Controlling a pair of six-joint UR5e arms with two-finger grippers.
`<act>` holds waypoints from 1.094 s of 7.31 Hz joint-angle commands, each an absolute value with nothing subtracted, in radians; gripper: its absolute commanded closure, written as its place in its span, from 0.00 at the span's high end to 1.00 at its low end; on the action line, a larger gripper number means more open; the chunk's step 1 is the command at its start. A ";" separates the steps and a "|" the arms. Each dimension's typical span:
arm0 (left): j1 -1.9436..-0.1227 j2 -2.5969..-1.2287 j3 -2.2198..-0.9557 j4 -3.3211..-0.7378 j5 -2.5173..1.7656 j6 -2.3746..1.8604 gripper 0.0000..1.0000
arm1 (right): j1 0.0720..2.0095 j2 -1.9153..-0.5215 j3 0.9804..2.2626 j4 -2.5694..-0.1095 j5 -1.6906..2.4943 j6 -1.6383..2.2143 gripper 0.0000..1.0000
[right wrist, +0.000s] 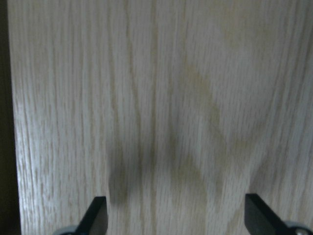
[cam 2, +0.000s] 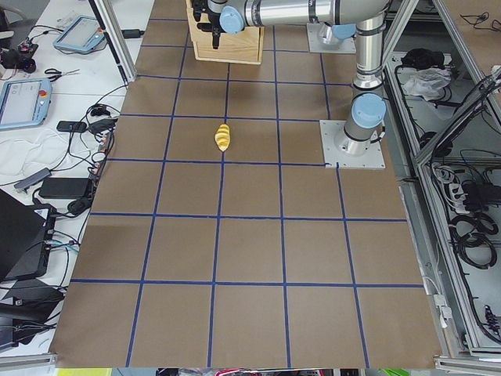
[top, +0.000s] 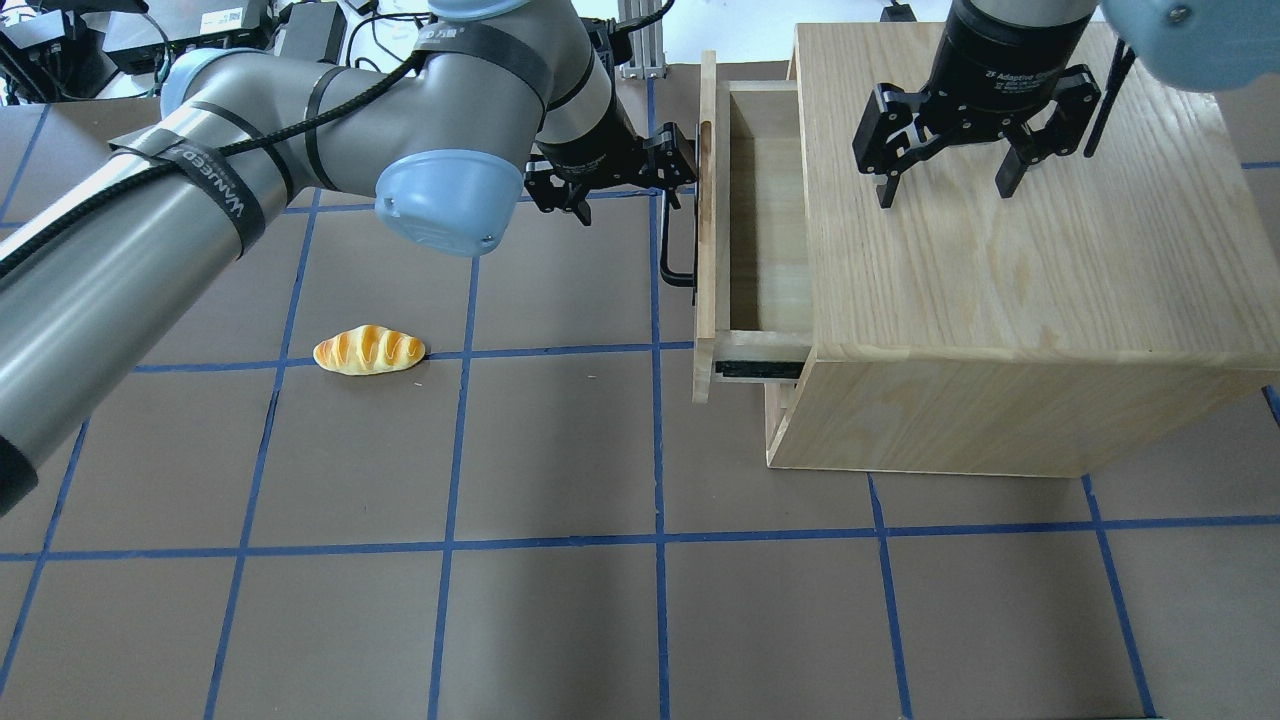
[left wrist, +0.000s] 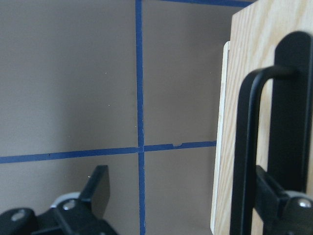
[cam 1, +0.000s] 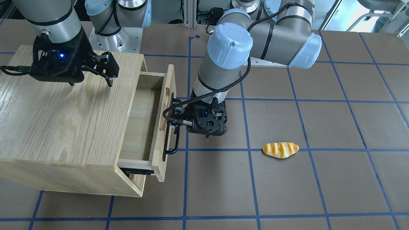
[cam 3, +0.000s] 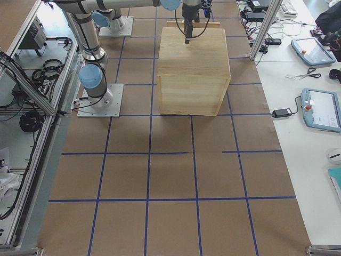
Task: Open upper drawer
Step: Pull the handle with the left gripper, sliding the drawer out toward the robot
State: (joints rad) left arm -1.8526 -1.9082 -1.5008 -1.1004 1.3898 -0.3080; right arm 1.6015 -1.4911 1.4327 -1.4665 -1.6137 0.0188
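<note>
I count one cabinet, one drawer, one bread roll, two grippers. The drawer is partly pulled out of the cabinet, toward the roll. The left gripper is wide open around the black handle, not clamping it. The right gripper hangs open over the cabinet top, empty. The brown worktop has a blue tape grid; a cluttered white bench stands beside it.

table: brown, gridded in blue tape
bread roll: on a tape line, well apart from the cabinet
cabinet: pale wood, far end
left arm: reaches across to the cabinet
left gripper: at the cabinet's front, wide open
</note>
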 commanded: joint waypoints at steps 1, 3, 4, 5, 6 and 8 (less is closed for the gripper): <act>-1.848 -1.901 -1.500 -1.112 1.390 -0.270 1.00 | 1.601 -1.491 1.433 -1.466 -1.614 0.018 1.00; -1.813 -1.898 -1.505 -1.121 1.390 -0.234 1.00 | 1.601 -1.491 1.434 -1.466 -1.614 0.018 1.00; -1.812 -1.898 -1.503 -1.121 1.388 -0.229 1.00 | 1.601 -1.491 1.433 -1.466 -1.614 0.020 1.00; -1.812 -1.898 -1.505 -1.121 1.390 -0.227 1.00 | 1.601 -1.491 1.433 -1.466 -1.614 0.020 1.00; -1.810 -1.899 -1.503 -1.121 1.390 -0.226 1.00 | 1.601 -1.491 1.433 -1.466 -1.614 0.020 1.00; -1.801 -1.901 -1.502 -1.121 1.391 -0.191 1.00 | 1.601 -1.491 1.434 -1.466 -1.614 0.018 1.00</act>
State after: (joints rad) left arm -1.8077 -1.8993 -1.5025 -1.1213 1.3900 -0.2155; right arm 1.6015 -1.4910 1.4330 -1.4665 -1.6137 0.0189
